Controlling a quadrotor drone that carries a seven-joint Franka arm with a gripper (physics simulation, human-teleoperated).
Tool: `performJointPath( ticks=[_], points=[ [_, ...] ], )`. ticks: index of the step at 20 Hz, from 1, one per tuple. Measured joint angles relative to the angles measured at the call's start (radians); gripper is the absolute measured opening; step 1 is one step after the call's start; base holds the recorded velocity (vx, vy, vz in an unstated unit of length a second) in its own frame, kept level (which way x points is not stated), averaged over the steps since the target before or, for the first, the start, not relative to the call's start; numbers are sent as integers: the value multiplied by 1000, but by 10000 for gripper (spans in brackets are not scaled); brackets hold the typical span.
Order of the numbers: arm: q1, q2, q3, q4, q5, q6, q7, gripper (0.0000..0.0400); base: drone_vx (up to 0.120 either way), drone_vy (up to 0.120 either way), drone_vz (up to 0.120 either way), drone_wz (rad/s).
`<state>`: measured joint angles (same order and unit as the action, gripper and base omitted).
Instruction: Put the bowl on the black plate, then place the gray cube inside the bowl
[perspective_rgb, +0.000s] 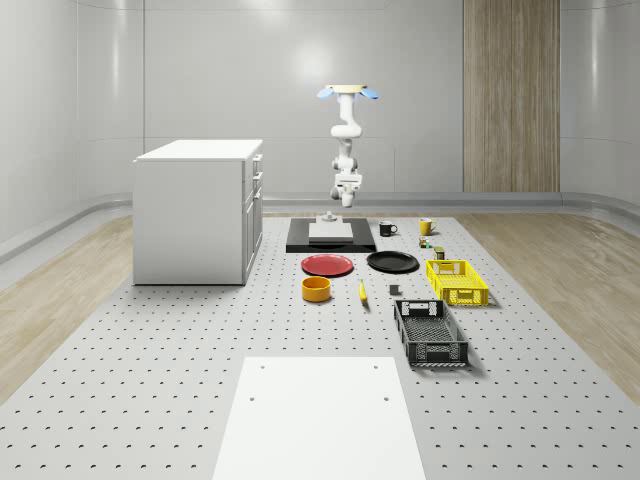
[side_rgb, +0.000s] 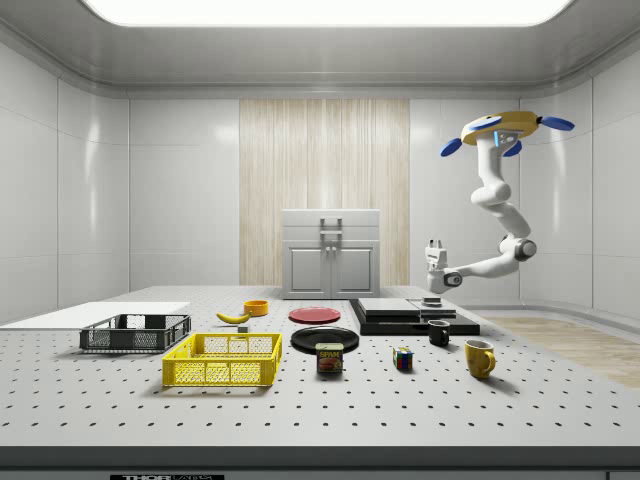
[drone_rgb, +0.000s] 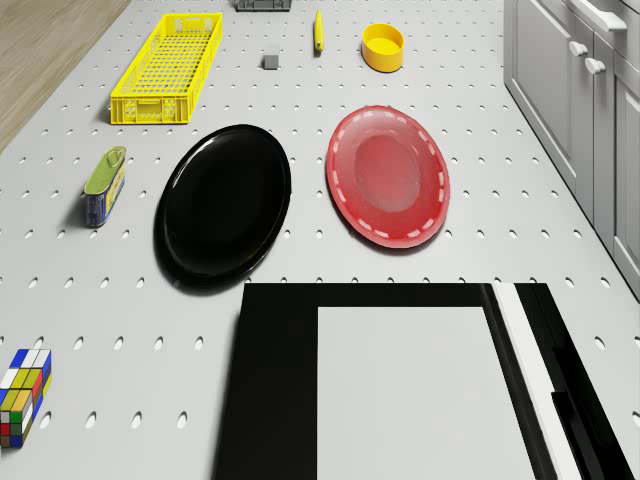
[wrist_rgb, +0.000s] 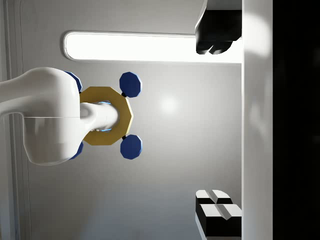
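Over the black pad (perspective_rgb: 296, 245) at the worktop's (perspective_rgb: 150, 380) far end: drone (side_rgb: 506, 128) hovering, gripper (side_rgb: 436, 250) raised, fingers wide, empty. Bowl (perspective_rgb: 316, 288), yellow, at plate's (perspective_rgb: 392, 262) 8 o'clock in the whole-scene view, apart. Cube (drone_rgb: 270, 61) near crate (drone_rgb: 168, 68), untouched; nothing started.

A round red plate (drone_rgb: 388, 176) lay flat on the perforated gray table (perspective_rgb: 150, 350); a yellow plastic mesh crate (drone_rgb: 168, 68) stood near it; a yellow banana (drone_rgb: 319, 30) lay beyond; a green-topped food can (drone_rgb: 104, 186) and a colourful puzzle cube (drone_rgb: 24, 396) rested apart; a white cabinet (perspective_rgb: 198, 210) stood beside.
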<state>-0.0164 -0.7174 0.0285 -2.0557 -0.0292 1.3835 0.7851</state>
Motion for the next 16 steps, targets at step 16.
performJointPath(
  ticks=[16],
  points=[
    [-98,-27,305,-90,-436,24,63,400,120,-97,0,0]
  ],
)
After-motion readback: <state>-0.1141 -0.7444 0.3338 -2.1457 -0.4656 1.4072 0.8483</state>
